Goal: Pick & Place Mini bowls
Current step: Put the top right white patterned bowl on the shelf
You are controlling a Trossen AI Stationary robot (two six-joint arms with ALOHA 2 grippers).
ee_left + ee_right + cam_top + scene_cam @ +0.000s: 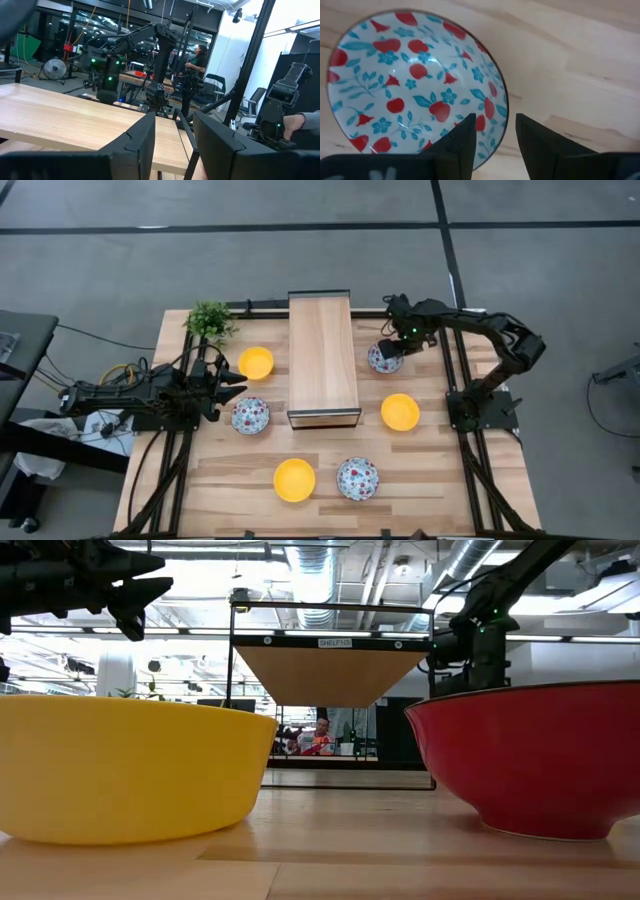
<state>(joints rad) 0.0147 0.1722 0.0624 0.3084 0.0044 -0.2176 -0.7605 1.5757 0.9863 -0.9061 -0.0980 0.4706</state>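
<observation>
Overhead, six small round bowls sit around a long light-wood shelf box (pixel 323 360) on the slatted wooden table (pixel 440 490). Three are plain bright yellow: one left of the box near the far end (pixel 256 362), one right of the box (pixel 400 412), one near the front edge (pixel 294 480). Three are white with a red-and-blue floral pattern: one left of the box (pixel 250 416), one at the front beside the yellow one (pixel 357 478), and one right of the box under the right gripper (pixel 393 350).

That bowl (pixel 415 85) fills the right wrist view, where the gripper's two dark fingers (pixel 462 142) stand spread just above its rim, one over the bowl's inside and one over the bare wood outside; nothing is pinched.

From above, the left gripper (pixel 228 386) hovers between the far yellow bowl and the floral bowl on the left, near a small green potted plant (pixel 210 320). Its wrist view shows its fingers (pixel 145 145) apart and holding nothing, looking across the box top.

At table height, the front yellow bowl (pixel 125 770) looms large, and the front floral bowl's outside shows plain red (pixel 530 760).
</observation>
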